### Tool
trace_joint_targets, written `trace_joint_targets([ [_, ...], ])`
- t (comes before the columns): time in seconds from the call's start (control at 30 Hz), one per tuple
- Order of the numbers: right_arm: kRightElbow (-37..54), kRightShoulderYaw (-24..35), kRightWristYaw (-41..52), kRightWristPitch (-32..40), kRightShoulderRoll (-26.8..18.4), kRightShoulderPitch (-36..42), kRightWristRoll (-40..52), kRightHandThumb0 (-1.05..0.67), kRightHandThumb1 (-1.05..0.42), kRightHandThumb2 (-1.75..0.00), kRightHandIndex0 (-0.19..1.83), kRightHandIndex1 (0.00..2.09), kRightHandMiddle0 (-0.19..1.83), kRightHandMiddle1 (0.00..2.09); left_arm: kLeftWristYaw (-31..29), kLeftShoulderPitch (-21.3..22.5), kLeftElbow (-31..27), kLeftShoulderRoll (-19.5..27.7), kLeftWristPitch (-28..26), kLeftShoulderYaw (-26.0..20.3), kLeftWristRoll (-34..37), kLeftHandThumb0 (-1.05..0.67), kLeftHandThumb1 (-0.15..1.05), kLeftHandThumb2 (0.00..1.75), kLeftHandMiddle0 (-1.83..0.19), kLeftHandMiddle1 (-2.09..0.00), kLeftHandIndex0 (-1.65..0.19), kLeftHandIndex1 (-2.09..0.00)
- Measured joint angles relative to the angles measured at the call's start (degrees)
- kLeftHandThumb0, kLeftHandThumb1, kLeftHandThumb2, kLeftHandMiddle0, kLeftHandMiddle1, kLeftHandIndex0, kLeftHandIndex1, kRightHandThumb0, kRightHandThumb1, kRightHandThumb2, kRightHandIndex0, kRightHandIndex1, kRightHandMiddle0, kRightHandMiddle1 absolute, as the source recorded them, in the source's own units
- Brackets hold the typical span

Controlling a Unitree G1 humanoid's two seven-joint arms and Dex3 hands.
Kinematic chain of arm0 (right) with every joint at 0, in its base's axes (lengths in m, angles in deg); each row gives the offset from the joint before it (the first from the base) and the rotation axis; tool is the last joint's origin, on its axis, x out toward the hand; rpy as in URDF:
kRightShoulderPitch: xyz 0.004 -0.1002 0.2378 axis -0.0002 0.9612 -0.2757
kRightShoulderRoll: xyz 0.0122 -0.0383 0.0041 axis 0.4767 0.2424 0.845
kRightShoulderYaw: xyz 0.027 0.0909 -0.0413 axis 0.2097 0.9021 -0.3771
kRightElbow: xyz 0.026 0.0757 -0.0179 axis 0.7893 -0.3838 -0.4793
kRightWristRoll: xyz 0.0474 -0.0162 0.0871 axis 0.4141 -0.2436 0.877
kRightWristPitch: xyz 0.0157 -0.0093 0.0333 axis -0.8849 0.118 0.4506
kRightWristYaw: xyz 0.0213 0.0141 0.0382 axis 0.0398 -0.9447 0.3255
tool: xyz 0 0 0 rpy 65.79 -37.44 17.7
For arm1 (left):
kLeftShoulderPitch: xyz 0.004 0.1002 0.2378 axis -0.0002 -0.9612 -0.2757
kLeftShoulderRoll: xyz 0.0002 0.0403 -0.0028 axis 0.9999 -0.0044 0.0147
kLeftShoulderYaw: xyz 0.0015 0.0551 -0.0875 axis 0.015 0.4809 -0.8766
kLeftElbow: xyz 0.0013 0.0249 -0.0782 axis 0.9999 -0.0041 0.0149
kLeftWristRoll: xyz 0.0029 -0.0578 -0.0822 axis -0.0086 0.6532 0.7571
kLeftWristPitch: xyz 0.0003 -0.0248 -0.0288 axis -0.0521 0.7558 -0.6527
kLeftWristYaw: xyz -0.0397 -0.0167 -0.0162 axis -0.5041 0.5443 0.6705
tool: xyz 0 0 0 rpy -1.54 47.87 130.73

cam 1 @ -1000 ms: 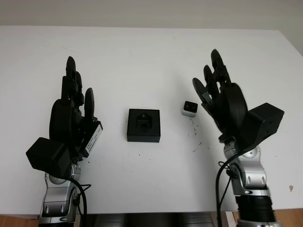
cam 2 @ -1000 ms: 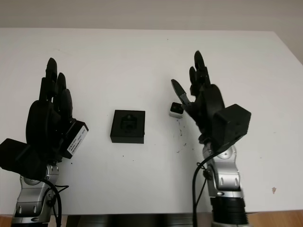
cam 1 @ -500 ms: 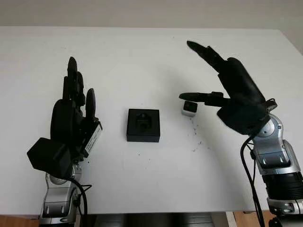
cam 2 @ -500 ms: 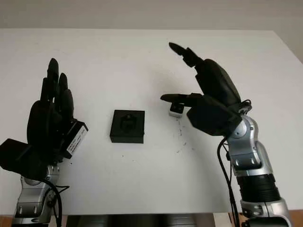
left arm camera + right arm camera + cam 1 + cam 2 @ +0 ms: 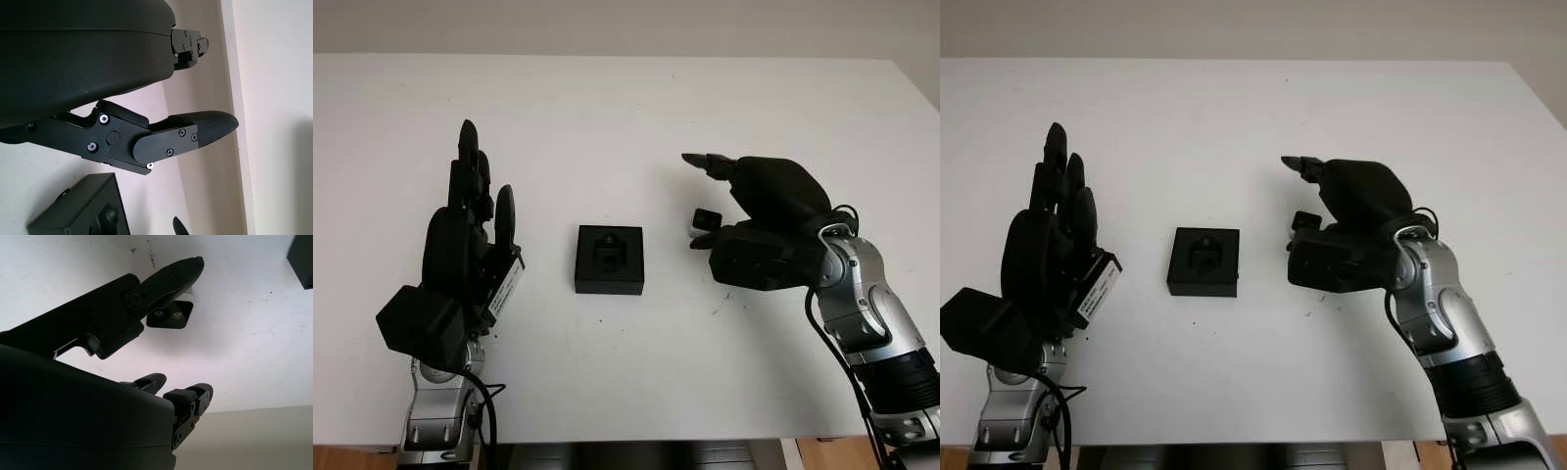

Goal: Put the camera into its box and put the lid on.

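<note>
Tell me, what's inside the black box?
The black box holds nothing yet, just a moulded black hollow. The little camera still sits on the table, beside the right robot hand.

A wide, flat white table (image 5: 607, 108) is taking up nearly the whole scene, its matte top running out to the left and right edges. A scatter of small dark specks (image 5: 719, 294) is lying on the white surface right of centre. A plain pale beige wall (image 5: 626, 24) is rising just behind the table's far edge.
</note>
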Motion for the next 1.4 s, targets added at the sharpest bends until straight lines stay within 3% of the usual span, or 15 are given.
trace_joint_targets([
  [0.2,-0.17,-0.4,-1.19,0.16,0.0,0.49,-1.25,-0.68,-0.84,-0.06,0.42,0.26,0.4,0.08,-0.29,0.01,0.31,0.0,0.17,0.05,-0.05,-0.71,1.05,0.66,0.11,-0.05,0.09,-0.05],
  [0.23,-0.26,-0.4,-1.41,0.16,0.0,0.55,-1.25,-0.68,-0.84,-0.06,0.34,0.47,0.4,0.08,-0.26,0.01,0.31,0.0,0.19,0.08,-0.06,-0.71,1.05,0.66,0.11,-0.05,0.09,-0.05],
  [0.27,-0.35,-0.4,-1.54,0.17,0.0,0.59,-1.24,-0.68,-0.85,-0.06,0.17,0.82,0.41,0.07,-0.2,0.01,0.31,-0.02,0.19,0.11,-0.07,-0.71,1.05,0.66,0.11,-0.05,0.09,-0.05],
  [0.3,-0.45,-0.4,-1.72,0.17,0.0,0.63,-1.24,-0.68,-0.85,-0.05,0.09,0.99,0.42,0.07,-0.15,0.01,0.31,-0.03,0.18,0.14,-0.1,-0.72,1.05,0.66,0.11,-0.05,0.09,-0.05],
  [0.4,-1.2,-0.4,-2.2,0.19,0.0,0.63,-1.25,-0.68,-0.85,-0.06,0.01,1.17,0.43,0.07,-0.05,0.01,0.31,-0.05,0.13,0.24,-0.14,-0.71,1.05,0.66,0.11,-0.05,0.09,-0.05],
  [0.5,-2.37,-0.44,-3.36,0.21,0.01,0.63,-1.3,-0.67,-0.85,-0.05,-0.1,1.58,0.46,0.09,0.01,0.01,0.31,-0.07,0.02,0.25,-0.12,-0.72,1.05,0.65,0.11,-0.05,0.09,-0.05],
  [0.57,-3.14,-0.53,-4.52,0.16,0.01,0.63,-1.43,-0.68,-0.85,-0.05,-0.13,1.68,0.49,0.11,0.04,0.01,0.31,-0.14,-0.15,0.25,-0.09,-0.72,1.05,0.65,0.11,-0.05,0.09,-0.05],
  [0.77,-5.27,-0.9,-6.84,-0.31,0.01,0.63,-1.45,-0.65,-0.86,-0.06,-0.17,1.78,0.49,0.19,-0.04,0.01,0.32,-0.22,-0.14,0.25,-0.11,-0.71,1.05,0.66,0.11,-0.05,0.1,-0.05],
  [0.87,-5.99,-1.41,-6.91,-0.21,0.01,0.63,-1.56,-0.64,-0.88,-0.05,-0.19,1.84,0.23,0.65,-0.13,0.01,0.36,-0.16,-0.03,0.24,-0.15,-0.71,1.05,0.66,0.11,-0.05,0.1,-0.05],
  [0.97,-6.53,-1.8,-5.46,0.65,0.0,0.59,-1.71,-0.63,-0.89,-0.06,-0.19,1.78,0.11,0.81,-0.13,0.03,0.57,0.0,0.35,0.24,-0.36,-0.71,1.05,0.67,0.11,-0.05,0.1,-0.05],
  [1.17,-6.92,-2.04,-3.29,1.29,0.0,0.23,-1.72,-0.6,-0.88,-0.05,-0.19,1.74,0.09,0.84,0.07,0.14,0.65,-0.02,0.51,0.24,-0.43,-0.71,1.05,0.66,0.11,-0.05,0.09,-0.05],
  [1.4,-7.26,-2.25,-1.69,2.03,0.07,0.09,-1.19,-0.55,-0.9,-0.06,-0.14,1.48,0.08,1.0,0.04,0.36,0.85,-0.02,1.13,0.24,-0.4,-0.71,1.05,0.65,0.1,-0.06,0.09,-0.06],
])
